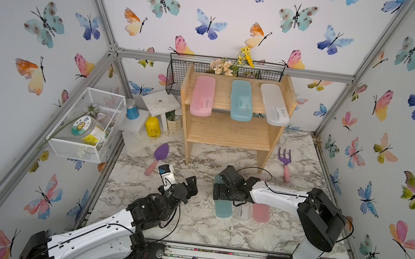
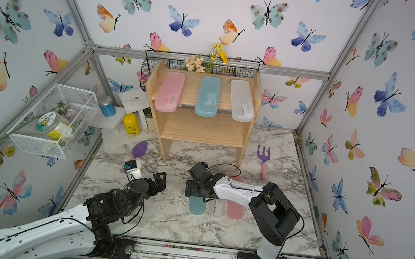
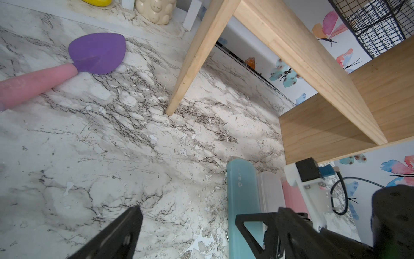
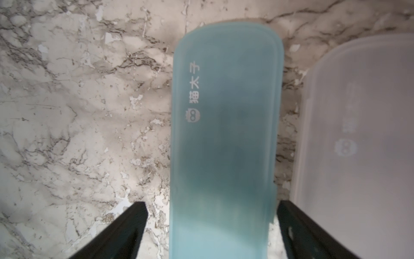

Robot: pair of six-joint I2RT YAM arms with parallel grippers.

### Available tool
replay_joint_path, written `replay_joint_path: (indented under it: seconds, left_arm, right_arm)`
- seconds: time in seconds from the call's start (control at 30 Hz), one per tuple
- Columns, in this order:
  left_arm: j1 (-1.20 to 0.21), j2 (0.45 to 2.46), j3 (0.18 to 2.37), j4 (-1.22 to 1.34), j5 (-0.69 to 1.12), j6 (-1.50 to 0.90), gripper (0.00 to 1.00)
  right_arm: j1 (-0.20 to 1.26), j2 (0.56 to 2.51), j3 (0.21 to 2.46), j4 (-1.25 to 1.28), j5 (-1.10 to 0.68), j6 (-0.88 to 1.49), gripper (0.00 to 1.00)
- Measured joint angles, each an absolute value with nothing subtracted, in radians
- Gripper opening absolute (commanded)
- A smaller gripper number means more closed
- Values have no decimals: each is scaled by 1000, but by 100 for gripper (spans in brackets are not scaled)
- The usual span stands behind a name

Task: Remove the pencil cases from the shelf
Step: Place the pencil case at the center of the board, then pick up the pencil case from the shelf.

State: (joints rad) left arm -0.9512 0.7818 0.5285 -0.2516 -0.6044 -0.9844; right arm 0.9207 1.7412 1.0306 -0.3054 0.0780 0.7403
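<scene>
Nearest the front rail, the left gripper (image 1: pixel 192 184) hangs over bare marble table (image 1: pixel 189 224) with its two fingers spread apart and nothing between them; the left wrist view shows mostly tabletop in the gap. Just to its right, the right gripper (image 4: pixel 211 233) sits low over a teal pencil case on the table (image 4: pixel 226 134). Its black fingers (image 4: pixel 125 226) stand apart on either side of that case with a sliver of marble showing on each side, so they are not pinching it. That teal case lies flat in a row of three, right beside a clear case on the table (image 1: pixel 242 211), and beyond that a pink case on the table (image 1: pixel 261 212), all partly hidden under the right arm in both top views. Further back to the left lies a purple trowel (image 1: pixel 161 152) with a pink handle, and to the right a purple fork (image 1: pixel 284 157), both on the marble. Behind them stands the wooden shelf (image 1: pixel 227 135). Its lower board is bare, and three cases rest on its upper board, their front ends hanging over the edge: a pink case on the shelf (image 1: pixel 202 96), a teal case on the shelf (image 1: pixel 241 100) and a clear case on the shelf (image 1: pixel 274 104), well spaced from each other. A black wire basket (image 1: pixel 178 75) with flowers hangs behind the shelf.
</scene>
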Motion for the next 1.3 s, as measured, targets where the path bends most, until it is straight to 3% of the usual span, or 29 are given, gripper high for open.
replay_joint_path:
  seconds: [0.17, 0.37, 0.5, 0.8, 1.3]
  left_arm:
    - [-950, 817, 632, -269, -561, -953, 99]
    - [-941, 837, 795, -220, -448, -907, 99]
    - [-825, 793, 819, -88, -277, -916, 99]
    - [-507, 810, 916, 208, -3, -1102, 99]
    - [-420, 1027, 1088, 301, 168, -1253, 99]
  right_arm:
    - [922, 1649, 963, -245, 76, 724, 99]
    - [923, 1349, 868, -204, 152, 675, 99]
    - [899, 1217, 842, -224, 234, 629, 99]
    - [735, 1194, 844, -331, 266, 556, 99]
    - [707, 1170, 944, -390, 232, 509, 99]
